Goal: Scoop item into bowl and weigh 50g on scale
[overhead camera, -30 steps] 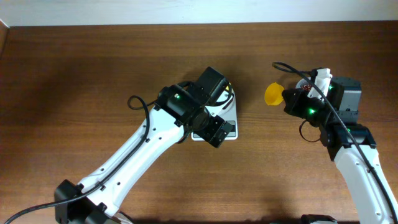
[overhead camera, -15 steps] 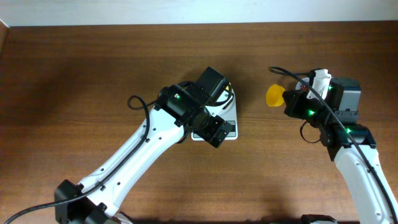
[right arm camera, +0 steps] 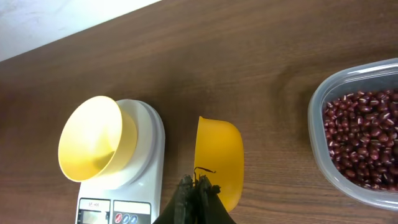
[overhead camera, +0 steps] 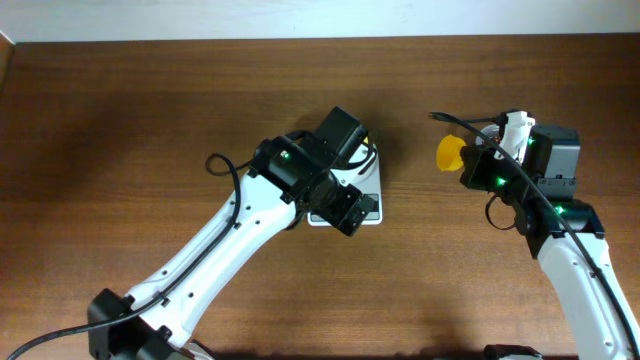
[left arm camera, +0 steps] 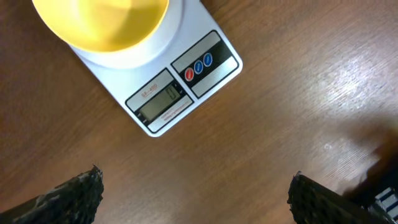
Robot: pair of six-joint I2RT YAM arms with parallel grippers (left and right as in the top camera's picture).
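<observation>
The left end effector [left arm camera: 196, 199] gapes wide, empty, above the scale [left arm camera: 180, 81]. The right end effector [right arm camera: 199, 190] clamps the scoop [right arm camera: 219, 158]. The bowl [right arm camera: 93, 146] sits empty on the scale; beans [right arm camera: 364, 137] lie in the tub [right arm camera: 318, 118].

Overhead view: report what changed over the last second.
The yellow scoop, gripped in the shut right end effector, drew slightly to the right, away from the scale, and turned more edge-on. Nothing was picked up or released. The left end effector, open above the scale, and the pale-yellow bowl stayed put.
</observation>
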